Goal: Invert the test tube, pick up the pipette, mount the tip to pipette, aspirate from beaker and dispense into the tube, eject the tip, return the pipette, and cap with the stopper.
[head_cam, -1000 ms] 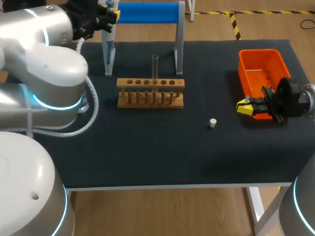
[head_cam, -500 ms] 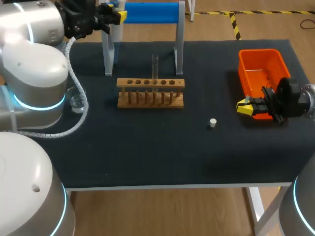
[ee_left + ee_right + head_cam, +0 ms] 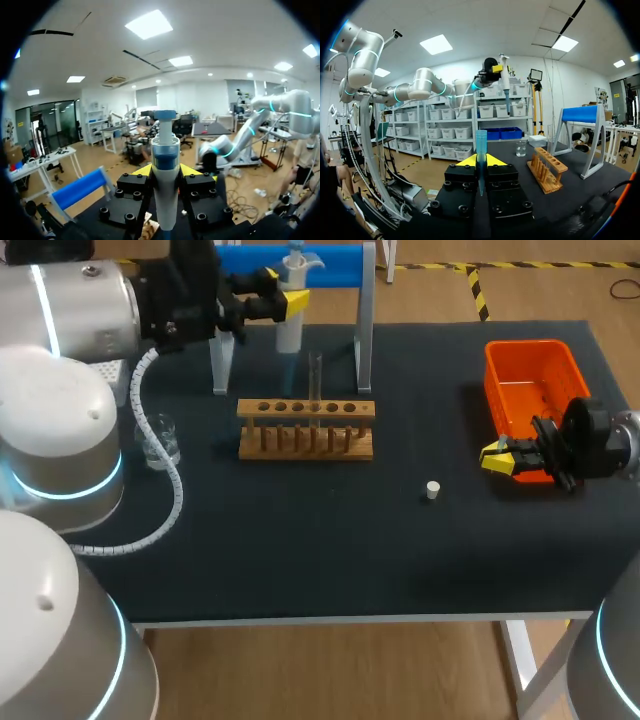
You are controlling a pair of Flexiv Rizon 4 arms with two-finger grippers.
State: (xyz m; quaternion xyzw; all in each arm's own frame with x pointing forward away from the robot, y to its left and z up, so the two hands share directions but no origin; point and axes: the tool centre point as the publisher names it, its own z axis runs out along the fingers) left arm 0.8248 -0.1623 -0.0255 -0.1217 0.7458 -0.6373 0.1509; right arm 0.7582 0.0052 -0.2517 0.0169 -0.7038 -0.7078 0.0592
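Our left hand (image 3: 282,292) is clenched on the pipette (image 3: 289,335), upright above and behind the wooden rack (image 3: 306,428). Our right hand (image 3: 493,458), well right of the rack, grips a blue tip (image 3: 480,150). We see the test tube (image 3: 315,380) standing in the rack and the stopper (image 3: 432,490) on the surface (image 3: 300,540) to the rack's front right.

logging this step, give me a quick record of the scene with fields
left end effector: shut on pipette, held high near rack
right end effector: shut on blue tip, by orange bin
tube: upright in rack
stopper: on table, right of rack
beaker: on table, left of rack
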